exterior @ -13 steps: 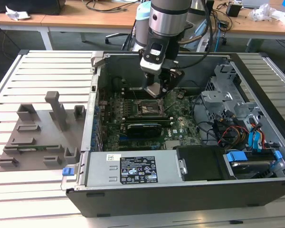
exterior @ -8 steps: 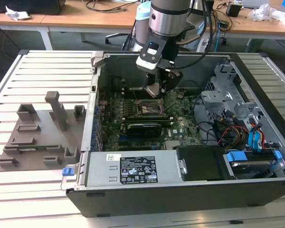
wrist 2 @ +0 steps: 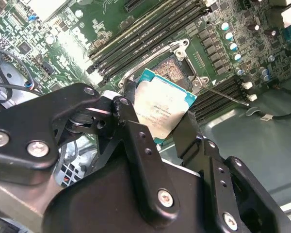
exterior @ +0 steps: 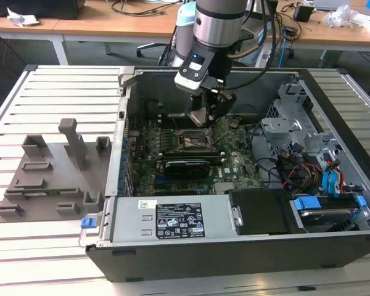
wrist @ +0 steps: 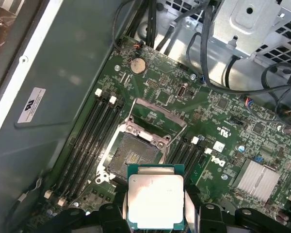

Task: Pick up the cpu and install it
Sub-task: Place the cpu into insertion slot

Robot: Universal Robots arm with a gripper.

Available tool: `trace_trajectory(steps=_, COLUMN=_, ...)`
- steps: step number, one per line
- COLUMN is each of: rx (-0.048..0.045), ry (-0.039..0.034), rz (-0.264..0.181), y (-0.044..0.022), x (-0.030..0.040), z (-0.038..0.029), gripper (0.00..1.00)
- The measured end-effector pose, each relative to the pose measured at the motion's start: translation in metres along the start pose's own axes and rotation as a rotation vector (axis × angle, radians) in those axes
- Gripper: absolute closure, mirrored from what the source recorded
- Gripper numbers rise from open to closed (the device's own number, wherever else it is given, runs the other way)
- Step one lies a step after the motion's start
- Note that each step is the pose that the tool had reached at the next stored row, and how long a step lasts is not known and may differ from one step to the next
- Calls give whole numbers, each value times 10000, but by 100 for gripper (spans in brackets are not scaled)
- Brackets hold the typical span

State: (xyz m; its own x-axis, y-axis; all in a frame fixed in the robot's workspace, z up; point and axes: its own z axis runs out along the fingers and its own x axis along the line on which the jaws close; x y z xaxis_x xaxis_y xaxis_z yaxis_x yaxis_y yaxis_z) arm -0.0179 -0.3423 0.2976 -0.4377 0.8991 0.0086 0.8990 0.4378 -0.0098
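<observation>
The cpu [wrist: 155, 200], a small square chip with a silvery top and a thin teal-green rim, is clamped between my black fingers [wrist 2: 136, 131]. My gripper [wrist 2: 157, 115] is shut on its two opposite edges. In the exterior view the gripper [exterior: 203, 117] hangs inside the open computer case, holding the cpu [exterior: 199, 116] just above the motherboard [exterior: 234, 157]. The bare cpu socket [wrist: 133, 156] lies right below and slightly beyond the chip, with its metal frame [wrist: 157, 112] swung open. In the second wrist view the socket [wrist 2: 172, 68] shows past the tilted chip [wrist 2: 162, 109].
Black memory slots [wrist: 94, 138] flank the socket on both sides. A long black card [exterior: 185, 166] sits nearer the power supply [exterior: 172, 219]. Cables and a drive cage [exterior: 308, 148] fill the case's right part in the exterior view. A grey fixture [exterior: 49, 176] rests on the slatted table outside the case.
</observation>
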Motion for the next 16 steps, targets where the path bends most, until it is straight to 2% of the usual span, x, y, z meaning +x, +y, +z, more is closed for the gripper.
trace_trajectory(steps=2, rx=-3, ry=3, rz=279, y=0, x=0, z=1, gripper=45)
trace_trajectory(steps=16, rx=2, ry=-16, rz=1241, y=0, x=0, z=2, gripper=45)
